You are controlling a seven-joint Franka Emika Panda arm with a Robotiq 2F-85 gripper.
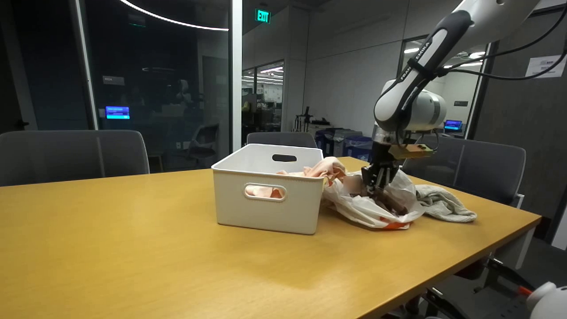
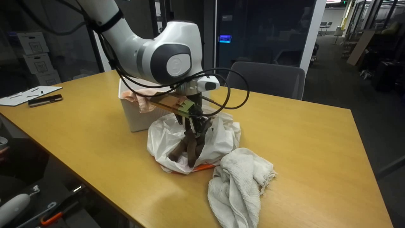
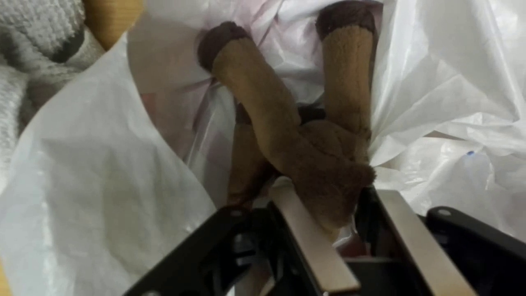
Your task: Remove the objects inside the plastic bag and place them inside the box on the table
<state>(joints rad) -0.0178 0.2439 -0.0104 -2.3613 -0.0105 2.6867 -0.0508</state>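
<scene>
Although a pink cloth (image 1: 328, 168) spills over its rim, the white box (image 1: 266, 215) stands upright on the table (image 1: 133, 248), leftmost of the group in an exterior view; more of the pink shows inside, so I would count that piece as delivered, if untidily; just to the right slumps the plastic bag (image 1: 361, 212), crumpled, its mouth gaping; inside it lies the brown plush toy (image 3: 304, 152), dark-tipped limbs splayed, with the gripper (image 3: 335, 188) pointing down over it. The wrist view shows the jaws partway apart, well short of wide, with a thick fold of plush between them; whether they squeeze it or merely flank it, I cannot tell; the toy ought to handle kindly, light and soft throughout, its nap giving good purchase and nothing on it likely to break; a lone limb would make a poor handle, since the rest would swing; the thick of the body, where the limbs meet, seems the better hold, and the jaws stand close to it. The bag looks the troublesome partner, thin and slick; should its film be pinched along with the plush, the whole bag could rise too, so a slow lift would be wise; furthest right, just beside the bag, a greyish towel (image 1: 445, 204) lies bunched on the table.
</scene>
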